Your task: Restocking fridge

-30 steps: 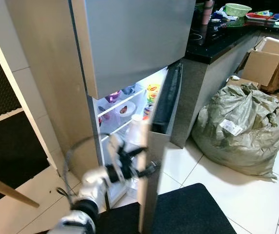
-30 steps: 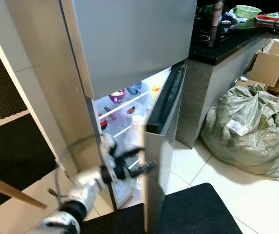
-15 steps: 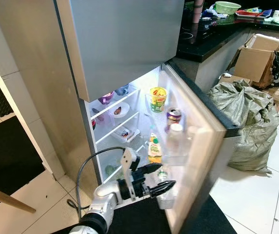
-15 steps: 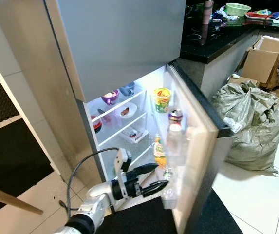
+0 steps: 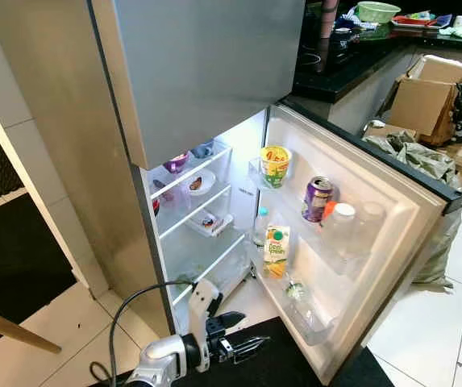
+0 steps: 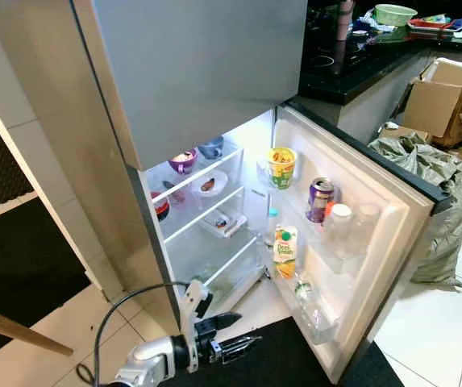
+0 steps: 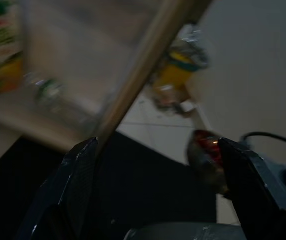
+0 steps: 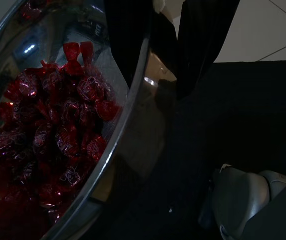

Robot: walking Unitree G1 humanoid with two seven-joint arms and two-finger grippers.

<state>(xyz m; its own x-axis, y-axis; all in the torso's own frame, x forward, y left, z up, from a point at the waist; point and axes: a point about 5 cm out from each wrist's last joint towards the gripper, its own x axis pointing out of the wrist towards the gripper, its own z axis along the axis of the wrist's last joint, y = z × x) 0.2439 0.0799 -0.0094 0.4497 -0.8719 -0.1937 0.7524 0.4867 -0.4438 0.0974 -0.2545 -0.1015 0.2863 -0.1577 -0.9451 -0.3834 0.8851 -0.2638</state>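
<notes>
The fridge's lower door (image 5: 392, 242) stands wide open. Its racks hold a yellow cup (image 5: 275, 165), a purple can (image 5: 317, 199), a juice carton (image 5: 276, 250) and clear bottles (image 5: 341, 230). Bowls and small dishes sit on the lit inner shelves (image 5: 194, 193). My left gripper (image 5: 239, 337) hovers low over the black mat in front of the fridge, open and empty, apart from the door. In the right wrist view my right gripper (image 8: 157, 75) is shut on the rim of a metal bowl (image 8: 108, 150) full of red wrapped candies (image 8: 58, 130).
A black mat (image 5: 303, 367) lies on the white tile floor before the fridge. Behind the open door are a grey sack (image 5: 424, 161), a cardboard box (image 5: 428, 101) and a dark counter (image 5: 351, 56) with clutter. A tall panel stands to the left.
The lower door has swung from about half open to wide open. My left gripper has come away from the door's edge and dropped low over the mat.
</notes>
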